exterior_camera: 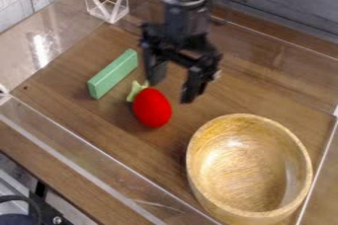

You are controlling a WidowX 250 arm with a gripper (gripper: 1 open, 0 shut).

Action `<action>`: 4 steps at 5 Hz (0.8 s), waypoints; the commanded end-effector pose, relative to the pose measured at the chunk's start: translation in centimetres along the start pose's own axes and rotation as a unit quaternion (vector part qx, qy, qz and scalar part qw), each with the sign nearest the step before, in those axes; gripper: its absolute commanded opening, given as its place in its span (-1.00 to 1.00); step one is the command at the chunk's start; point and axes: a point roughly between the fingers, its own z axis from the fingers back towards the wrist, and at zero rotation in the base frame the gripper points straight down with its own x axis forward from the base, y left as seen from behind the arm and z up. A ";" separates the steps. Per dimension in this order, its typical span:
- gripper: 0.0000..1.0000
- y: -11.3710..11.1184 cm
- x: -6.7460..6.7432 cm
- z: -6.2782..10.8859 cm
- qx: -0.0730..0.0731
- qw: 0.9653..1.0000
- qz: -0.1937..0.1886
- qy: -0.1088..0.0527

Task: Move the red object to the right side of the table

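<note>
Approach step. The gripper (177,79) hangs with its fingers spread wide and empty, pointing down, just above and slightly to the upper right of the red toy fruit (152,108). The fruit lies near the middle of the dark wood-grain table (264,81), its green stem toward the upper left, close to the light green block (114,73). It is not yet grasped. The next move appears to call for a small shift toward the lower left to centre the jaws over the fruit, then a descent and closing. The wooden bowl (250,164) fills the lower right. Open tabletop remains in the upper right, between the bowl and the clear acrylic wall (284,43), and seems the likeliest room for a placement.
</note>
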 end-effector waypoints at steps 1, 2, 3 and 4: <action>1.00 1.6 -1.0 -0.1 -0.008 0.999 0.023 -0.035; 1.00 2.4 -1.3 -0.8 -0.023 0.997 0.010 -0.067; 1.00 2.3 -0.8 -1.1 -0.022 0.995 -0.011 -0.093; 1.00 2.4 0.3 -1.3 -0.018 0.993 -0.040 -0.107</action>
